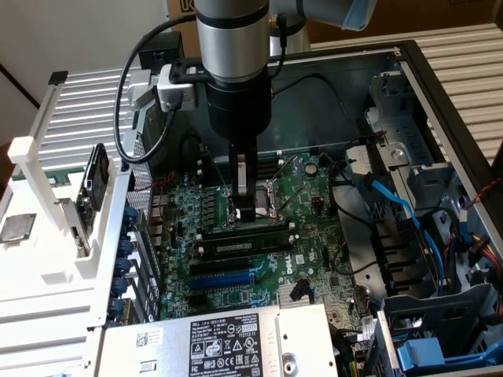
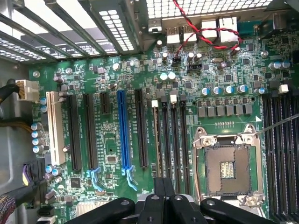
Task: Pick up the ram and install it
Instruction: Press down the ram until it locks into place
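Note:
The ram [image 1: 244, 245] is a long dark-green stick with a white label. It stands on edge in a black memory slot just in front of the open CPU socket [image 1: 271, 206]. My gripper [image 1: 253, 218] hangs straight down over the stick's middle, shut, with its black tips clear of the stick's upper edge. In the wrist view the shut gripper [image 2: 163, 184] sits over the row of memory slots. The ram [image 2: 156, 140] appears there edge-on as a thin line running away from the tips.
The motherboard [image 1: 314, 259] lies inside an open PC case. A blue expansion slot [image 1: 224, 279] and the power supply [image 1: 212, 342] lie nearer the camera. Blue cables [image 1: 393, 200] and drive cages fill the exterior view's right. A white rack [image 1: 71, 236] stands on its left.

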Tool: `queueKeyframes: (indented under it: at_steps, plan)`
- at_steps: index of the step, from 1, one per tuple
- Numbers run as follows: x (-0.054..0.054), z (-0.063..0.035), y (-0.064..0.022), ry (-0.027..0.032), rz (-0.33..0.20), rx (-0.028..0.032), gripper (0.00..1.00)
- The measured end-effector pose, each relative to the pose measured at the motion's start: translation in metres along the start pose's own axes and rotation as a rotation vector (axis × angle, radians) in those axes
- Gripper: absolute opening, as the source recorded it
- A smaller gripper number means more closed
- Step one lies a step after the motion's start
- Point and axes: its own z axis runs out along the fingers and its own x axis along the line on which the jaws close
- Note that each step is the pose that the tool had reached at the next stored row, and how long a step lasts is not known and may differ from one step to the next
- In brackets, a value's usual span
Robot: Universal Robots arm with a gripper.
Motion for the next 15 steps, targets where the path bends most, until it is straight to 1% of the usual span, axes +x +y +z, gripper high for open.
queueKeyframes:
  at_steps: [15]
  plan:
    - [0.0, 0.0, 0.0, 0.0025, 0.234, -0.0166, 0.1]
